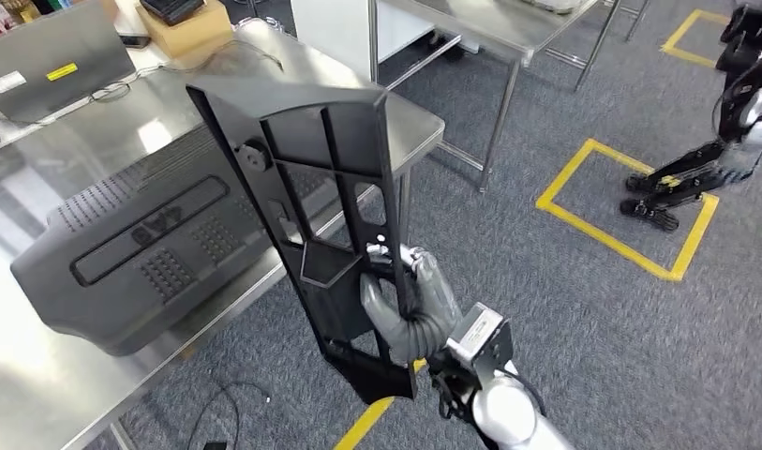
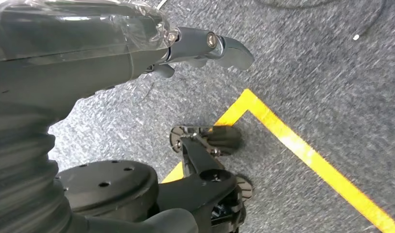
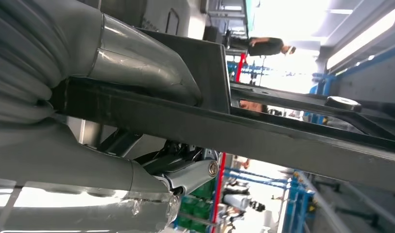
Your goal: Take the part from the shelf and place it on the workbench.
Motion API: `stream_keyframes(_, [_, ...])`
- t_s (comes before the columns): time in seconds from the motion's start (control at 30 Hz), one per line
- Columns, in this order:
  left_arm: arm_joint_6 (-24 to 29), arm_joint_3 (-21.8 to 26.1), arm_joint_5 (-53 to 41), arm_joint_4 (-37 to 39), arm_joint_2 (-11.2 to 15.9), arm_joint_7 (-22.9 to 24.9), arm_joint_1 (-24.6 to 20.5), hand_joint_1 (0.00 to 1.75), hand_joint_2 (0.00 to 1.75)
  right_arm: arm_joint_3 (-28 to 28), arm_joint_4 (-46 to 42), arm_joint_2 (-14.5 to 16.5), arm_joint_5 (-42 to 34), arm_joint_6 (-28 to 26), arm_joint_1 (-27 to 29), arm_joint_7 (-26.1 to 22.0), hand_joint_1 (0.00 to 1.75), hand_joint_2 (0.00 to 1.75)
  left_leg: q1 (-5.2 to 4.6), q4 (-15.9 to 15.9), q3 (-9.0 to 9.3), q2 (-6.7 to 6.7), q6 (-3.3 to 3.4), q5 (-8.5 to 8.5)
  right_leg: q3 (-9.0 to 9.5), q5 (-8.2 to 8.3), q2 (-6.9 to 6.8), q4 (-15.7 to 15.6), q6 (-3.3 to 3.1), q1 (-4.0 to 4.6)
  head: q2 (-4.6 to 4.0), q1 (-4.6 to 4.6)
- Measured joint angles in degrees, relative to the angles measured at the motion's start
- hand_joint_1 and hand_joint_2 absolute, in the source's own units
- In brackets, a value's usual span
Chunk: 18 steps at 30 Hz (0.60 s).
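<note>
My right hand (image 1: 410, 305) grips a long black ribbed frame part (image 1: 311, 178) near its lower end. The part stands nearly upright, and its top leans over the front corner of the steel workbench (image 1: 96, 141). In the right wrist view a thick grey thumb (image 3: 137, 63) presses on the part's black bar (image 3: 283, 141), with darker fingers under it. My left hand (image 2: 88, 43) hangs over the grey carpet, holding nothing, with its fingers stretched out.
A large dark grey perforated panel (image 1: 142, 253) lies on the workbench. A laptop (image 1: 49, 56) and a cardboard box (image 1: 185, 33) sit at its far end. Behind stands a second steel table (image 1: 489, 19). Another robot (image 1: 724, 141) stands by a yellow floor square (image 1: 630, 206). A person (image 3: 268, 46) stands far off.
</note>
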Motion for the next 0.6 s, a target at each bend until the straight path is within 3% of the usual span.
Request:
stream_keyframes(0.2, [0.02, -0.01, 0.04, 0.0, 0.0, -0.02, -0.03, 0.0, 1.75, -0.02, 0.02, 0.05, -0.62, 0.39, -0.11, -0.33, 1.75, 1.75, 0.35, -0.21, 0.33, 0.1, 0.1, -0.54, 0.28, 0.36, -0.02, -0.15, -0.46, 0.11, -0.01, -0.82])
stream_keyframes(0.4, [0.11, -0.01, 0.09, 0.0, 0.08, -0.02, -0.02, 0.0, 1.75, -0.02, 0.06, 0.2, -1.17, 0.84, -0.12, -0.49, 1.75, 1.75, 0.39, -0.28, 0.35, 0.12, 0.31, -0.74, 0.3, 0.32, -0.07, -0.18, -0.38, 0.05, -0.01, -2.1])
stream_keyframes(0.53, [0.14, -0.01, 0.1, 0.0, 0.05, -0.02, -0.01, 0.0, 1.75, -0.02, 0.06, 0.47, -1.51, 0.91, -0.14, -0.56, 1.75, 1.75, 0.52, -1.69, 1.02, 0.22, 0.43, 0.02, 0.92, 0.52, -0.27, -0.72, 0.02, 0.23, -0.01, -2.78])
stream_keyframes(0.6, [0.15, -0.01, 0.11, 0.0, -0.02, -0.04, -0.01, 0.0, 1.75, -0.03, 0.07, 0.56, -1.62, 0.92, -0.33, -0.63, 1.75, 1.75, 1.03, -3.75, 2.1, 0.33, 0.35, 1.13, 0.38, -0.74, -0.22, 1.03, 0.5, 0.44, -0.01, -2.44])
